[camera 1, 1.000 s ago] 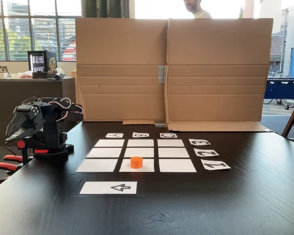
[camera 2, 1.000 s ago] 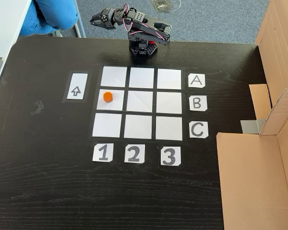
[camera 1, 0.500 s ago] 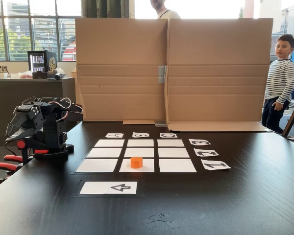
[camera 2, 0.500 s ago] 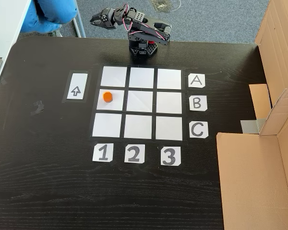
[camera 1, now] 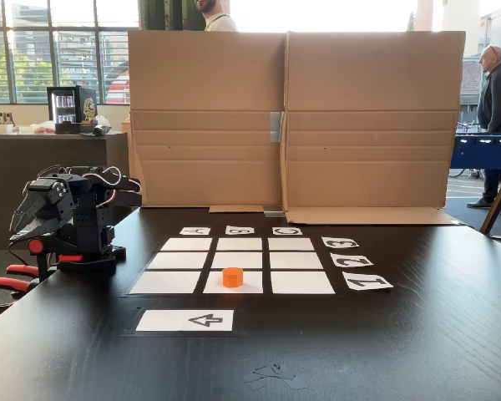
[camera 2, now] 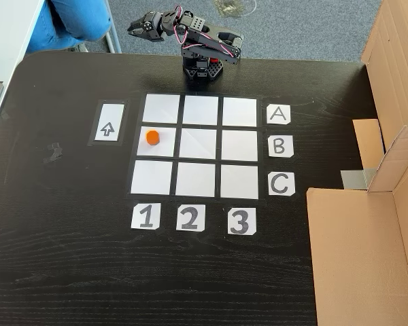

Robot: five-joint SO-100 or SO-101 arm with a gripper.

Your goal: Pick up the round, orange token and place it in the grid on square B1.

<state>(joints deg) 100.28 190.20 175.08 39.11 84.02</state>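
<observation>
The claw (camera 2: pixel 134 28) is hanging off the far edge of the bench (camera 2: pixel 68 272) in the high fixed view, folded back with the arm (camera 2: pixel 202 51) above its base, well apart from the grid (camera 2: pixel 200 145). In the low fixed view the claw (camera 1: pixel 18 224) is pointing mostly sideways at the left of the bench (camera 1: pixel 417 351). Its fingers are lying close together with nothing between them, but whether they are fully closed I cannot tell at this size. It is touching nothing on the bench.

The token (camera 2: pixel 152 137) is sitting flat on square B1 (camera 2: pixel 164 147), in the row beside the B label and the column above the 1 label, toward that square's left and far side in the high view. In the low view the token (camera 1: pixel 232 276) is resting on the near middle square (camera 1: pixel 250 286), upright on its round face, its short axis standing vertical; being round, it is pointing no particular way.

The arrow card (camera 2: pixel 109 122) is lying just left of the grid in the high view, its arrow aiming toward the arm's side. A cardboard screen (camera 1: pixel 292 125) is standing at the far edge in the low view.

Compared with half a second ago, the arm, claw and token are keeping the same places; only the people behind the cardboard are differing.
</observation>
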